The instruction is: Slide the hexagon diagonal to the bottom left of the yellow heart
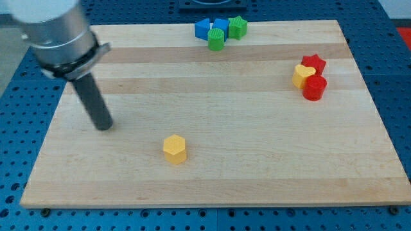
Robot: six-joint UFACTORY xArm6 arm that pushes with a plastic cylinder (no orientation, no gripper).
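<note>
Hand there was none, only the dark rod whose tip (103,126) rested on the pale wooden worktop (212,186), well to the left of the yellow hexagon block (174,149) and a little farther back. It had nothing to open, close or grip with. The yellow heart block (303,76) sat far off to the right, touching a red star-shaped block (314,63) and a red round block (314,88). An off-centre push could have spun the hexagon aside, and overshooting might have knocked that cluster. I counted two yellow, two red, two green (216,39) (238,27) and two blue blocks (203,29) (221,25).
</note>
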